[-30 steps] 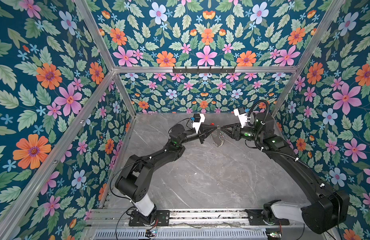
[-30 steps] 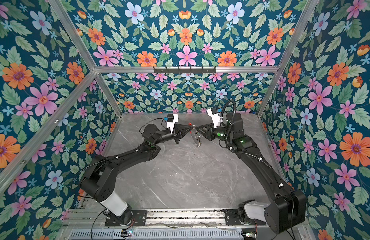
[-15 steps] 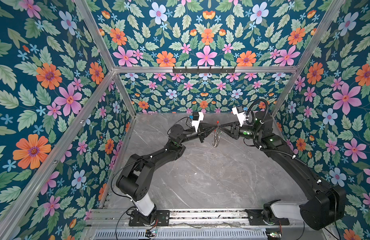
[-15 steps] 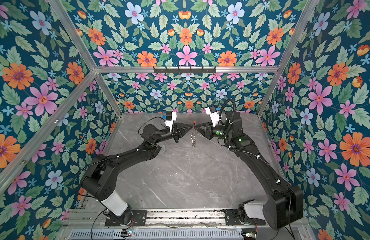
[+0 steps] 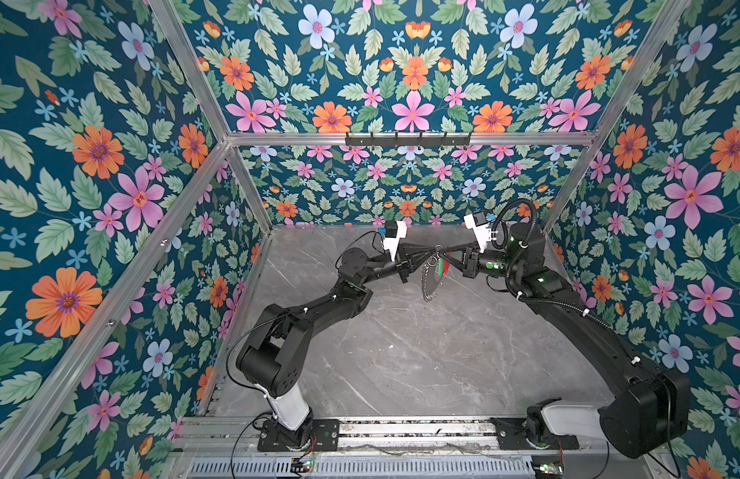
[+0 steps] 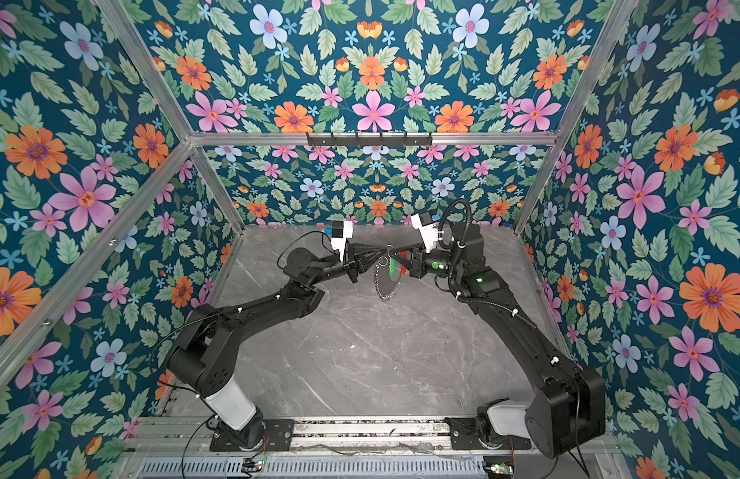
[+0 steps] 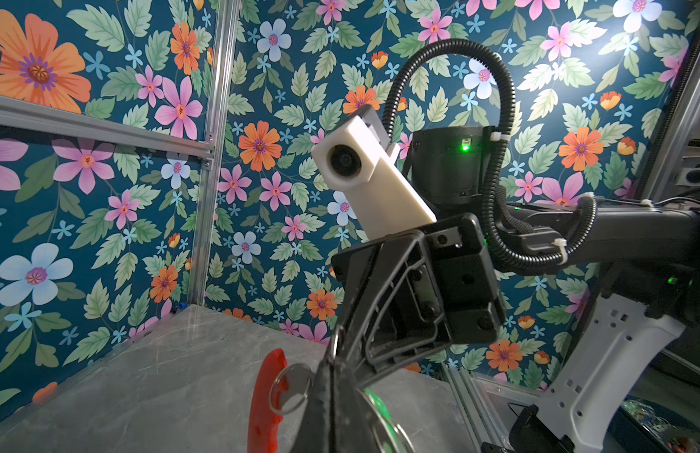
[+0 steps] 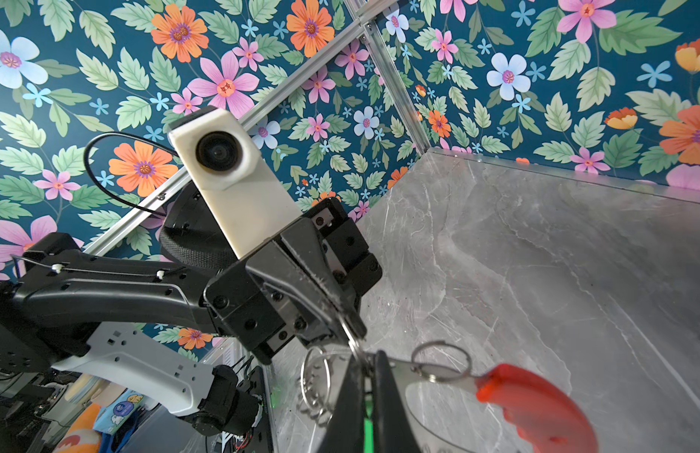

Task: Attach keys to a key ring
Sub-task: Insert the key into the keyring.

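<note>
Above the table (image 6: pixel 360 352), key ring (image 6: pixel 385 286) edge-on, key (image 6: pixel 392 267) long axis vertical.

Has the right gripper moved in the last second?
Hardly. In a top view the right gripper has stayed almost in place, but its jaws have closed.
</note>
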`<state>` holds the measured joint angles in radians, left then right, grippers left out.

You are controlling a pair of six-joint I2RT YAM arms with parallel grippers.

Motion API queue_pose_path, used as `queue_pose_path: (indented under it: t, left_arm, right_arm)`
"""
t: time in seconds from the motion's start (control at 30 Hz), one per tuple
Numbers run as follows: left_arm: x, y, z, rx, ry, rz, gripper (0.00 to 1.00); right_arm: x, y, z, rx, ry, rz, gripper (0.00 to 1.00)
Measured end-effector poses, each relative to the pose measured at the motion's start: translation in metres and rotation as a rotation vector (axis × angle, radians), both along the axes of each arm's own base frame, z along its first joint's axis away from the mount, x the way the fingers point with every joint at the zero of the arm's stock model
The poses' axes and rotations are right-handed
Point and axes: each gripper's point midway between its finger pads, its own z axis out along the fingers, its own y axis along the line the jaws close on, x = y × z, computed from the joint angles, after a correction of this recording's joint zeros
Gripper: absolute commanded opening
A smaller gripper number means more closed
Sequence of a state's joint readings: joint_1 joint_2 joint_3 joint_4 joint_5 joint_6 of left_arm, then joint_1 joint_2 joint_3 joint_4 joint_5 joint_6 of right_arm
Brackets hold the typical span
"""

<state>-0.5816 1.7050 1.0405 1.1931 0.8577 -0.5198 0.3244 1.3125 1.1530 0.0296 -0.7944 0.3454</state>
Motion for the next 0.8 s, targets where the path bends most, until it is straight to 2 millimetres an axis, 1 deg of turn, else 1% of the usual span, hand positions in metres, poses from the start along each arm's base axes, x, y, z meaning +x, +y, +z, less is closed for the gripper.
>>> queue_pose_path:
  t: [0.1, 0.13, 0.17, 0.23, 0.3, 0.33, 0.43, 0.5, 0.57, 0.7, 0.8]
  left_arm:
    - [0.002, -0.001, -0.004, 0.016, 0.006, 0.005, 0.01]
    - [0.003, -0.002, -0.005, 0.023, 0.001, 0.011, 0.07]
    - [0.004, -0.002, -0.007, 0.037, -0.009, 0.022, 0.16]
    - [0.008, -0.002, -0.013, 0.085, -0.028, 0.063, 0.18]
    - [0.012, 0.001, -0.021, 0.159, -0.066, 0.121, 0.26]
    - [0.015, 0.003, -0.025, 0.197, -0.09, 0.153, 0.27]
    - [0.024, 0.009, -0.036, 0.336, -0.184, 0.251, 0.31]
    - [0.031, 0.012, -0.046, 0.442, -0.249, 0.294, 0.34]
    - [0.038, 0.014, -0.053, 0.536, -0.299, 0.316, 0.35]
    - [0.045, 0.011, -0.061, 0.677, -0.371, 0.283, 0.36]
    - [0.045, 0.01, -0.068, 0.751, -0.397, 0.231, 0.35]
  right_arm:
    - [0.0, -0.002, -0.002, -0.011, -0.002, -0.012, 0.0]
    - [0.0, -0.002, -0.003, -0.017, -0.005, -0.016, 0.0]
    - [0.001, -0.003, -0.005, -0.028, -0.009, -0.022, 0.0]
    - [0.0, -0.004, -0.008, -0.042, -0.002, -0.023, 0.0]
    - [0.001, -0.004, -0.009, -0.065, -0.018, -0.028, 0.0]
    - [0.002, -0.005, -0.01, -0.077, -0.026, -0.032, 0.0]
    - [0.005, -0.005, -0.023, -0.133, -0.028, -0.05, 0.0]
    - [0.005, -0.001, -0.032, -0.179, -0.03, -0.048, 0.0]
    - [0.004, 0.005, -0.039, -0.219, -0.038, -0.041, 0.0]
    - [0.002, 0.014, -0.054, -0.29, -0.049, -0.026, 0.0]
    - [0.002, 0.013, -0.062, -0.321, -0.045, -0.03, 0.0]
